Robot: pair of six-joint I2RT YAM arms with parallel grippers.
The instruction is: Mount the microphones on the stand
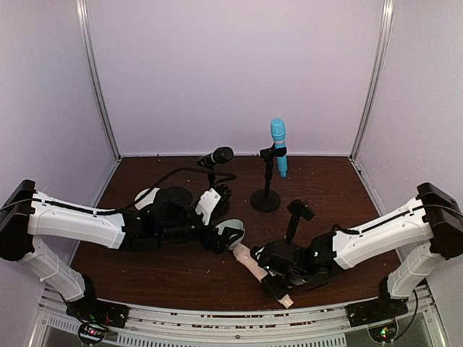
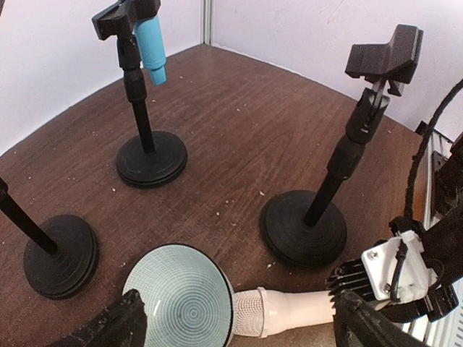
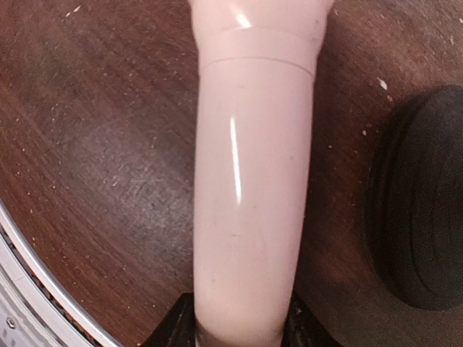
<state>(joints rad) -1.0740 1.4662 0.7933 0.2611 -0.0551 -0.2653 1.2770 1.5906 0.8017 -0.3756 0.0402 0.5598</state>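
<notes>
We are seeing the pink microphone lying flat on the tabletop, head far-left by the bowl, tail near-right, where our right fingers are apparently clenching it. The empty stand is standing just beyond. Our left fingers are hanging released.

Clearance: centre crowded, rear open.
Bare brown wooden tabletop lay between the empty black clip stand and the black stand holding a light blue microphone. A teal ribbed ceramic bowl and a pale pink plastic microphone beside it blocked the near side of the empty stand's base.
</notes>
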